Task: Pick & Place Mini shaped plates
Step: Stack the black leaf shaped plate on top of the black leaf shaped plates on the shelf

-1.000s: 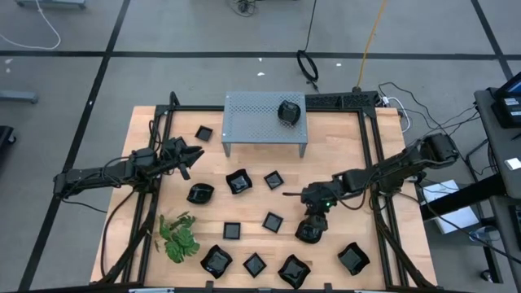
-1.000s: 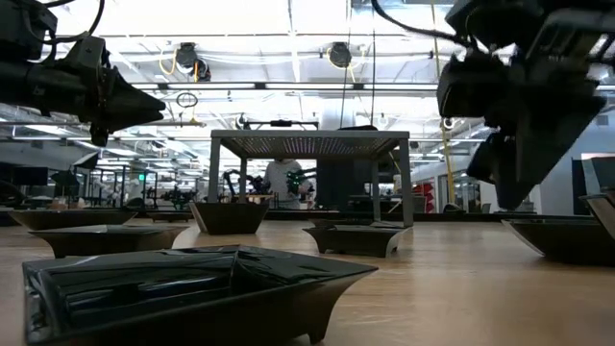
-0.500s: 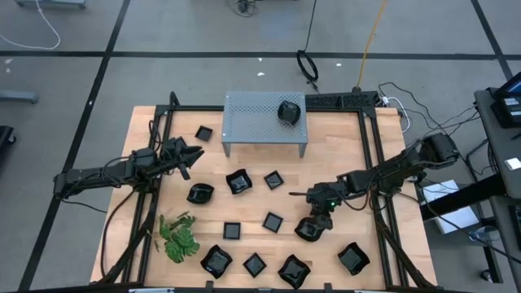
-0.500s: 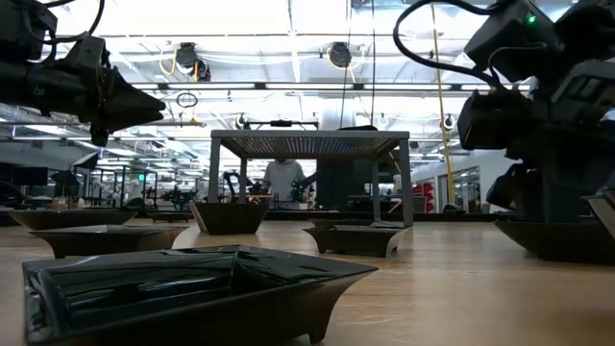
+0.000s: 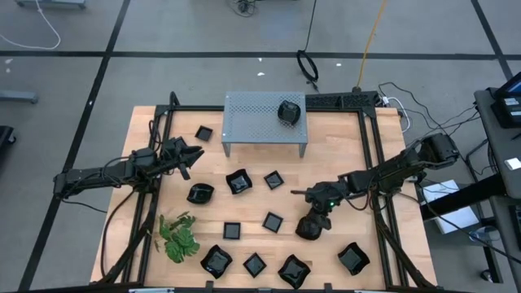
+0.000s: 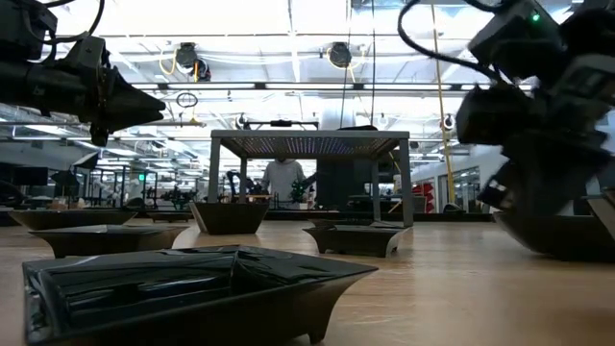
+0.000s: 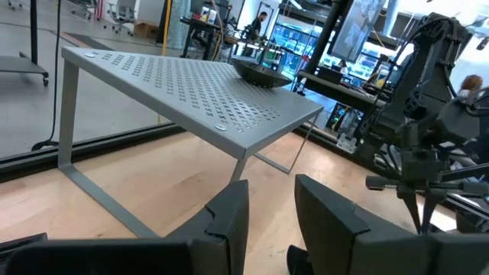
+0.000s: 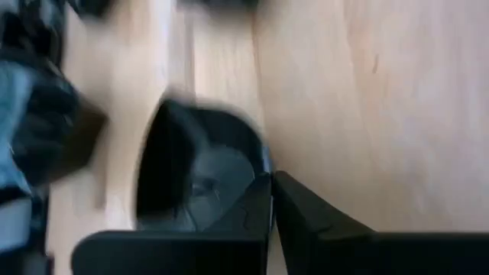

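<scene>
Reaching down, the right gripper (image 5: 310,226) pinches a black plate's (image 5: 308,231) rim; left gripper (image 5: 195,152) hovers part-open.

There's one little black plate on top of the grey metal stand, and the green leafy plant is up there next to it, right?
Not quite. The black plate is on the grey stand, but the high view shows the green plant lying on the wooden table, near the left front corner.

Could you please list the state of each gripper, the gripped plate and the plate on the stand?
Right gripper: shut on a mini plate's rim.
Gripped plate: low over the table.
Left gripper: part open, empty, raised off the table.
Plate on stand: resting on the perforated stand.
</scene>
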Controlling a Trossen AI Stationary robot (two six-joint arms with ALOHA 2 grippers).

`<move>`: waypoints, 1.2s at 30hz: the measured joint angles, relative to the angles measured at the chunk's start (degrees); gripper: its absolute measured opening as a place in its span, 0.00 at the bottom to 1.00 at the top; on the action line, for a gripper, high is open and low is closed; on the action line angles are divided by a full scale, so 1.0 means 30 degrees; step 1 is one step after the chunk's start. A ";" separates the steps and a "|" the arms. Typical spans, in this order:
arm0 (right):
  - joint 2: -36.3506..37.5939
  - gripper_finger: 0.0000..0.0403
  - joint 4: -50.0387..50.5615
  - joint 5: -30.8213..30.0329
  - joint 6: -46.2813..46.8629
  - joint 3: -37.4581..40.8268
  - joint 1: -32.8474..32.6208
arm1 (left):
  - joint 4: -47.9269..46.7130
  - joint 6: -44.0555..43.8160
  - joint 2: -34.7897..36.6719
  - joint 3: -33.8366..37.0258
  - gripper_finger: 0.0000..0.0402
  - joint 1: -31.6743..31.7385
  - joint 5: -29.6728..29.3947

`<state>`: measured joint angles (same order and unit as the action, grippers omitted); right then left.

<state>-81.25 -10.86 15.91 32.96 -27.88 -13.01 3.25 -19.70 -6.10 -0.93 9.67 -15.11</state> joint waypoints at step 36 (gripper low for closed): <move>0.4265 0.00 -0.6369 -1.4798 0.2221 -0.4606 1.2512 | 0.0000 0.0000 -0.0001 0.0003 0.28 -0.0005 0.0002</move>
<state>-68.46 -29.97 -28.49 39.63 -41.70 24.53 3.25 -19.70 -6.10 -0.92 9.66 -15.11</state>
